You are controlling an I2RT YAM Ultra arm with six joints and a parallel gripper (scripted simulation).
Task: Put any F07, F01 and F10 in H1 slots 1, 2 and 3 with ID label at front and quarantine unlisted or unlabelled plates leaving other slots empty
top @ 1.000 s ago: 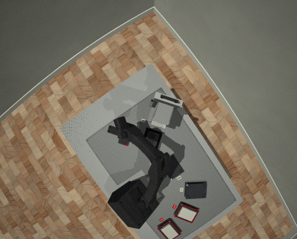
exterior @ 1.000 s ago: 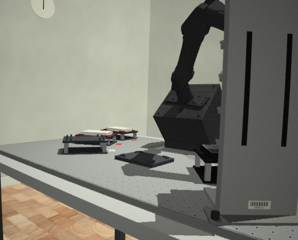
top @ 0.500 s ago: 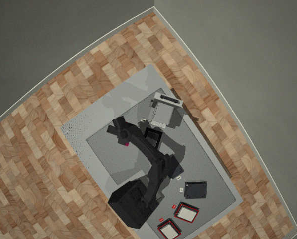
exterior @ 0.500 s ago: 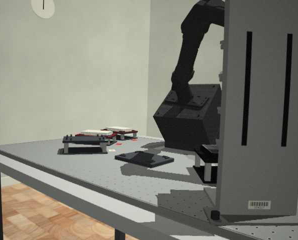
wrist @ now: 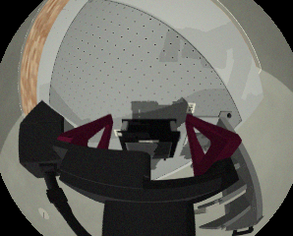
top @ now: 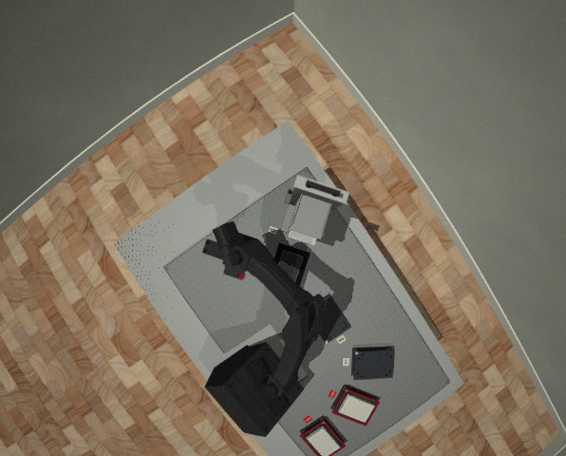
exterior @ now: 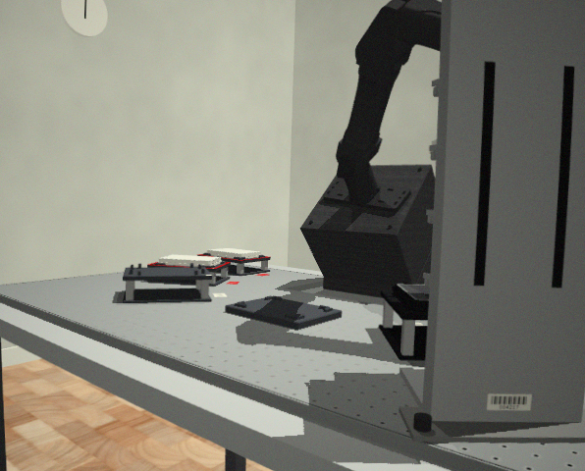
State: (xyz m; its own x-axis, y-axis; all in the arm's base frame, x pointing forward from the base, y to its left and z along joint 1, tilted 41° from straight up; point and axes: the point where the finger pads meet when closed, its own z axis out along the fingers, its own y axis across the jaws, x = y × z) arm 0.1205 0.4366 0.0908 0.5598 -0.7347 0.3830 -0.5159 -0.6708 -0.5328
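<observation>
The plate hotel H1 (top: 312, 211) stands at the far end of the deck. From above its roof hides the slots, and a pale edge (top: 301, 237) shows at its front. In the side view I see only its grey back wall (exterior: 510, 218). The landing nest L1 (top: 292, 262) in front of it is black and holds a dark plate. My gripper (top: 241, 257) hovers left of L1, open and empty. In the wrist view the maroon fingers stand wide apart, with the black nest L1 between them (wrist: 153, 128). No labels are readable.
Two red-rimmed quarantine nests (top: 355, 405) (top: 323, 436) each hold a white plate, also seen in the side view (exterior: 188, 260) (exterior: 235, 252). A raised black nest (top: 373, 362) (exterior: 166, 276) is bare. A low black nest (exterior: 283, 310) lies partly under my arm. The arm's base (top: 254, 388) stands nearby.
</observation>
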